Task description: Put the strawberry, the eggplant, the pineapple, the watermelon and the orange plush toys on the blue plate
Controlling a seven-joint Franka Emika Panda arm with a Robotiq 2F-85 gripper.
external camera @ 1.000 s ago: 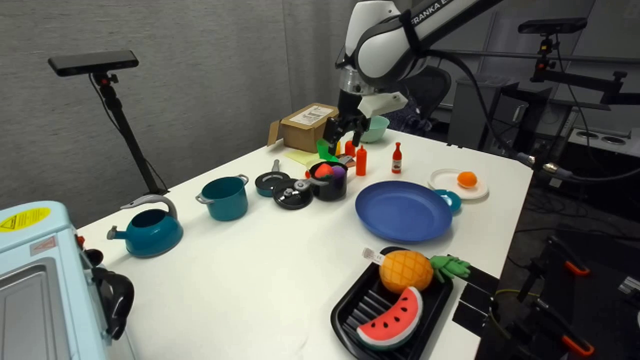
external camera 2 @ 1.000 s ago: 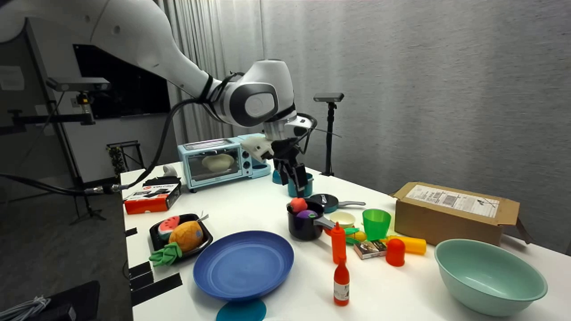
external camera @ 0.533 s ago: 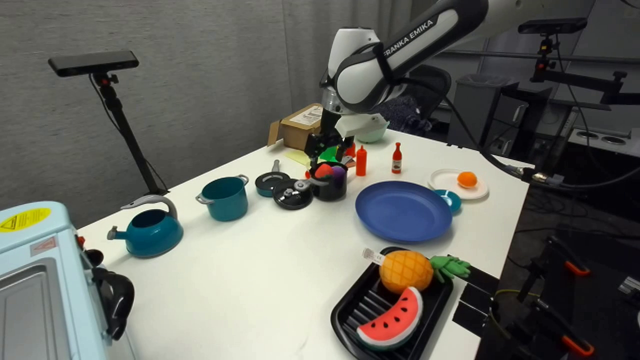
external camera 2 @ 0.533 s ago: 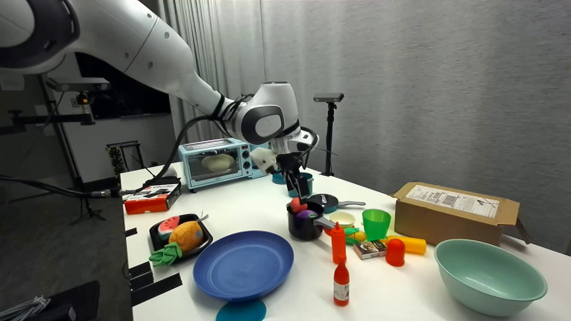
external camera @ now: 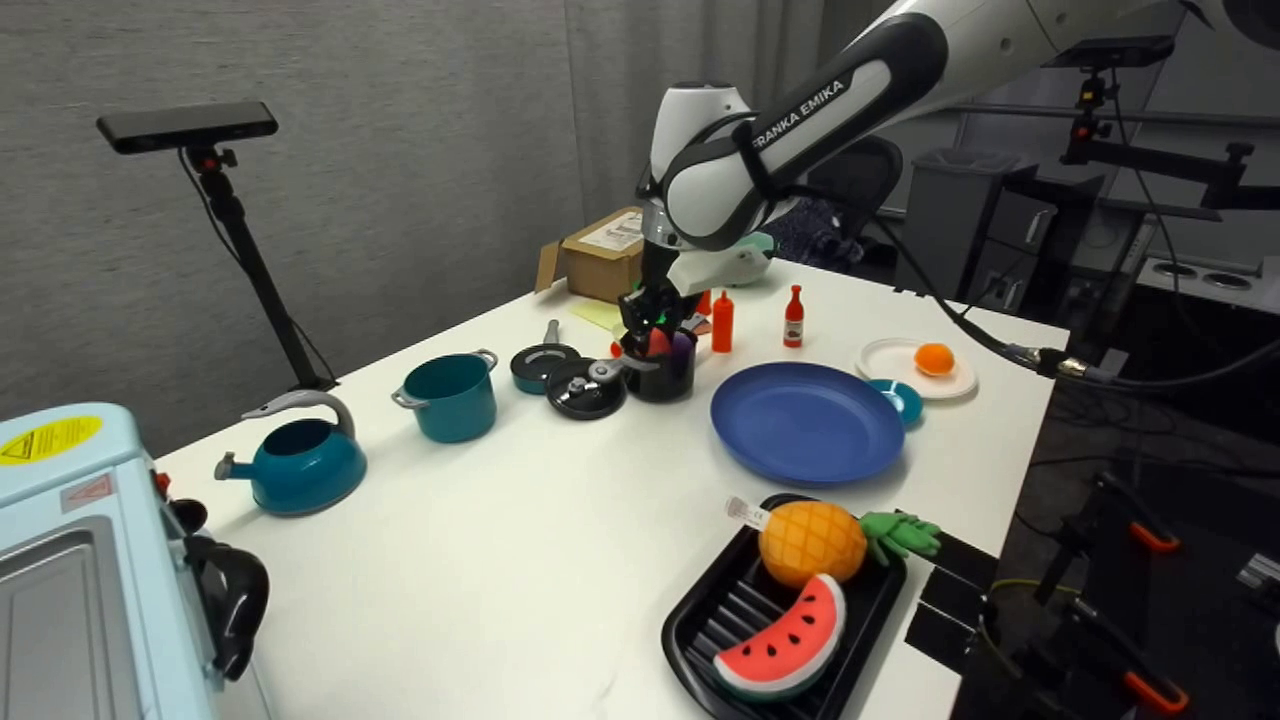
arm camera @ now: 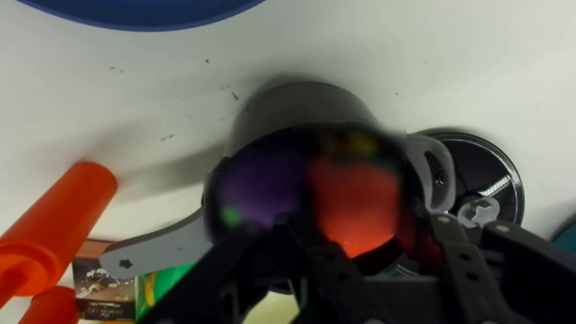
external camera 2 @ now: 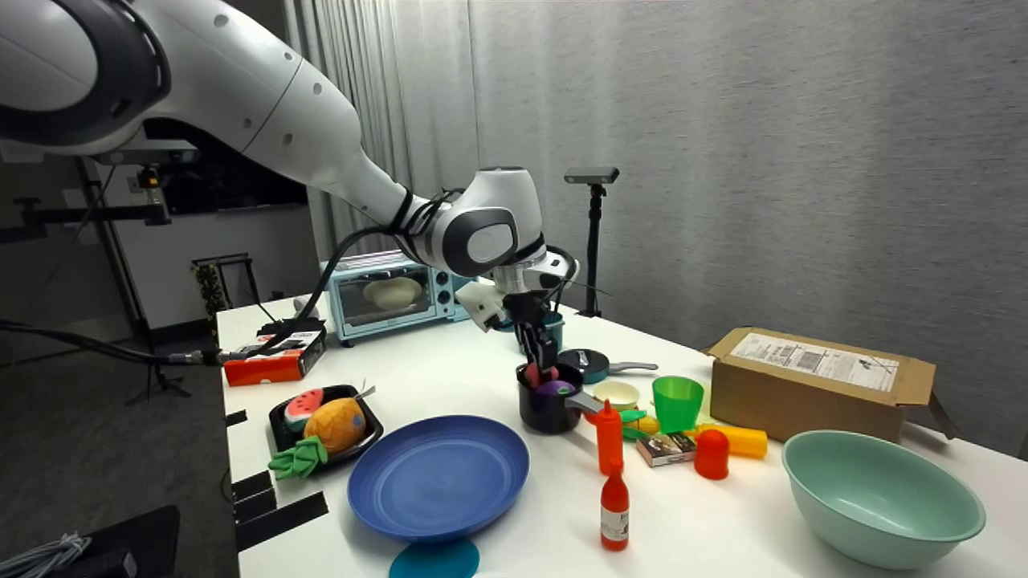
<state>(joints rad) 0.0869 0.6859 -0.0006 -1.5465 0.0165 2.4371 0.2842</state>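
The strawberry (arm camera: 355,191) and the purple eggplant (external camera 2: 554,388) sit in the small black pot (external camera 2: 548,413). My gripper (arm camera: 353,216) reaches down to that pot, a finger on each side of the strawberry. The left finger borders it in the wrist view; a dark strip shows on the right, so I cannot tell whether both fingers press it. In both exterior views the fingers partly hide the strawberry. The pineapple (external camera: 812,543) and watermelon (external camera: 785,645) lie on a black tray. The orange (external camera: 935,359) rests on a white plate. The blue plate (external camera: 808,422) holds nothing.
Two red bottles (external camera 2: 609,441) stand close to the pot. A black lid (external camera: 587,390) lies against its other side. Farther along are a teal pot (external camera: 450,397) and a teal kettle (external camera: 307,467). A cardboard box (external camera 2: 819,385) and a mint bowl (external camera 2: 879,498) stand beyond the bottles.
My gripper has come down from above the black pot, and its fingers now reach the strawberry. They stand closer together than a second ago. The other toys have not moved.
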